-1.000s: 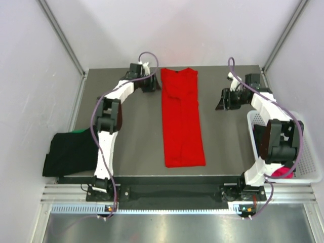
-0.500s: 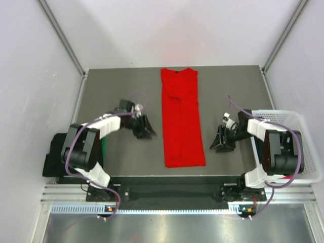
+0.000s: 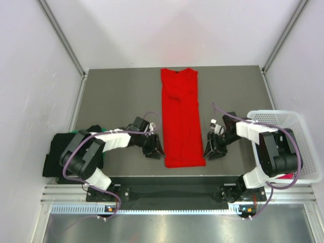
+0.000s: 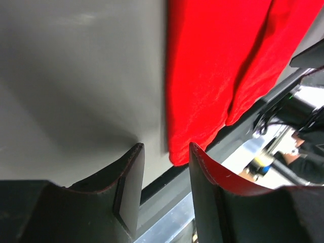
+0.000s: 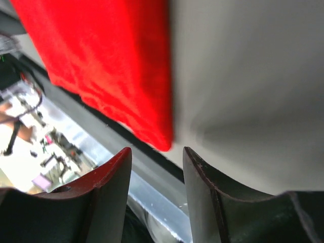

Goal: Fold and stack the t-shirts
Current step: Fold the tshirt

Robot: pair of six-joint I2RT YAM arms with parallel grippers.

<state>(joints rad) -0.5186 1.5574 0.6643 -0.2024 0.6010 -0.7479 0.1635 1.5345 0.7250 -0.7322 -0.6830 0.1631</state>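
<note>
Left fingers (image 4: 129, 182) and right fingers (image 5: 202, 195), open and empty, sit just short of the red t-shirt (image 3: 181, 126) corners, so shallow closure could catch one layer only.

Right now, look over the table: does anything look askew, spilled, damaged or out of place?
Nothing is spilled or damaged. The long folded red t-shirt lies flat but slightly askew, with its near end angled rightward. The black cloth pile on the left seems to overhang the edge of the grey table.
</note>
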